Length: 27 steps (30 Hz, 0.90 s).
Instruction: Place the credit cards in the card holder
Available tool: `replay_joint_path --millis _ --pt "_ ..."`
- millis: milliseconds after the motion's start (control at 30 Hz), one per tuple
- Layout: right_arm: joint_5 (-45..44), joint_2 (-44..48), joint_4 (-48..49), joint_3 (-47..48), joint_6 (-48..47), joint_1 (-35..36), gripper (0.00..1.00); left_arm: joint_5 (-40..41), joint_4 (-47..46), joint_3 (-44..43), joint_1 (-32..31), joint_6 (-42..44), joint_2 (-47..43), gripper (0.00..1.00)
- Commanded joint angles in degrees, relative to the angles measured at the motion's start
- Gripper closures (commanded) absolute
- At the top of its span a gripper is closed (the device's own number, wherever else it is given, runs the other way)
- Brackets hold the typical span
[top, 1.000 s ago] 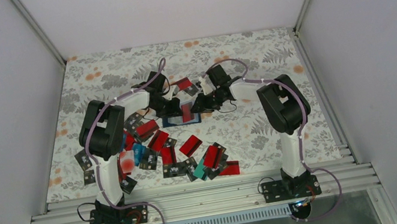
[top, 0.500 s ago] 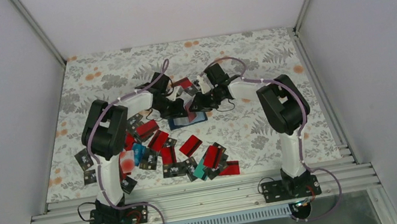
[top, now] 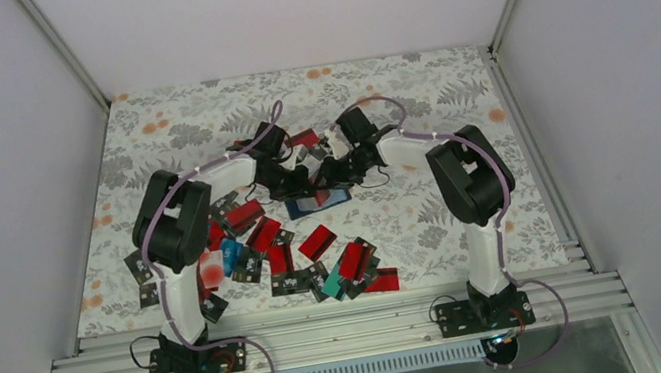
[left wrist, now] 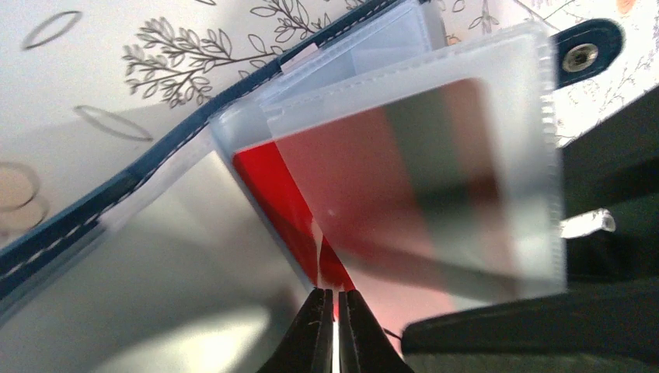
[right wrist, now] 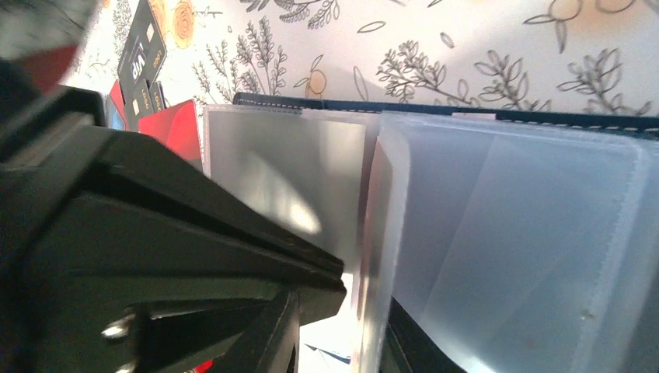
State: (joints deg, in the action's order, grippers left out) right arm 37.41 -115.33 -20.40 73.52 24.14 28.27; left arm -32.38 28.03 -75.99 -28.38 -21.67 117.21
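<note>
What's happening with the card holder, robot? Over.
Left gripper shut on red card, at card holder sleeve. Right gripper on sleeve edge, grip unclear. Nothing blocking.

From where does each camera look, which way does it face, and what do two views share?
Top external: above and behind the bases, facing down at the table; both arms show, meeting over the card holder.
Left wrist: on the left arm, looking past the left gripper, shut on a red card, into a clear sleeve.
Right wrist: low, facing the sleeves; the right gripper straddles one.
Shared by both wrists: the sleeves.
</note>
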Motion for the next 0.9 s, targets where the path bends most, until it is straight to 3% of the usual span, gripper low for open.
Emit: replay_joint_path --millis 0,533,867 --pt "-1.0 2.7 -1.6 1.9 -0.3 1.7 0.73 2.7 1.4 1.3 0.5 -1.2 -6.5 0.92" --pt "-1.5 -1.7 -3.2 9.2 1.9 8.0 0.61 9.0 3.5 12.8 6.1 -2.2 -24.6 0.85" --pt "-1.3 -2.9 -3.9 11.4 1.4 9.9 0.6 15.0 8.7 23.1 6.1 -2.9 -38.3 0.71"
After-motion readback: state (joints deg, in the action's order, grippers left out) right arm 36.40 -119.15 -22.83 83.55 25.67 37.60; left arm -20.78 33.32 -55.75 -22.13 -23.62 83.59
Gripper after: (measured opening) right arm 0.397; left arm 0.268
